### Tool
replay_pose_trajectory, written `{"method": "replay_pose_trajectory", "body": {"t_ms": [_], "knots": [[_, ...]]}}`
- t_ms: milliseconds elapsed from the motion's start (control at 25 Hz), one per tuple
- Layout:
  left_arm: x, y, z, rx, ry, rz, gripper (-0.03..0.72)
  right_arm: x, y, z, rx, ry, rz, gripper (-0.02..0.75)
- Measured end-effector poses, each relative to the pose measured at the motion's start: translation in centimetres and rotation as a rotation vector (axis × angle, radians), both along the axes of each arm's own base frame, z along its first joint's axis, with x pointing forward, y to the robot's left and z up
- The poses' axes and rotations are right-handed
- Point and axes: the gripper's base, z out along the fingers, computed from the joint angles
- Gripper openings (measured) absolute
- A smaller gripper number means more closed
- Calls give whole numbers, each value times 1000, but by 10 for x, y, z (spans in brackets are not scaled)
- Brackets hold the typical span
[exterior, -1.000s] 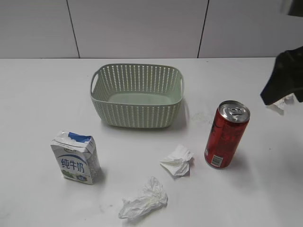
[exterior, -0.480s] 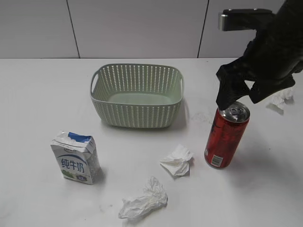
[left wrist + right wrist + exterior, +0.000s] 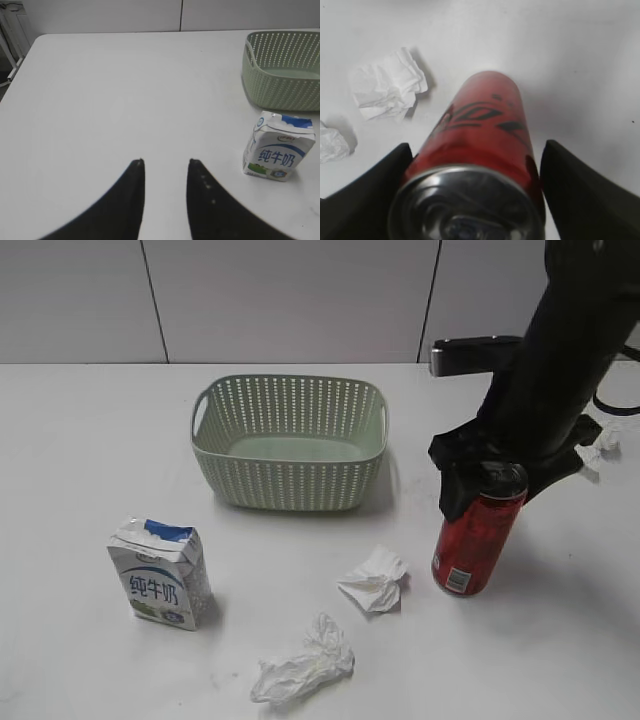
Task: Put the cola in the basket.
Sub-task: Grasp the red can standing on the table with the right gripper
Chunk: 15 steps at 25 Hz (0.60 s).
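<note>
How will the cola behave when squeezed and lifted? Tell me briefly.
The cola stands tall and slim, so an off-centre nudge could probably tip it. Its smooth metal wall may slip between the right hand's open fingers. On its side it would likely roll, being round.

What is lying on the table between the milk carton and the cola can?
In the exterior view, two crumpled tissues lie between the milk carton and the cola can: one tissue close to the can, the other tissue lower, nearer the front edge.
</note>
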Motion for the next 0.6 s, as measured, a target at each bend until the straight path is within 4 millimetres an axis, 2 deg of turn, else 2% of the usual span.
{"method": "replay_pose_trajectory", "body": {"t_ms": [200,320,520,600], "knots": [[0,0,0,0,0,0,232,2,1,-10,-12,30,0,577],[0,0,0,0,0,0,232,2,0,-11,-21,31,4,523],[0,0,0,0,0,0,232,3,1,-9,-27,45,15,521],[0,0,0,0,0,0,232,5,1,-2,-47,52,63,521]]}}
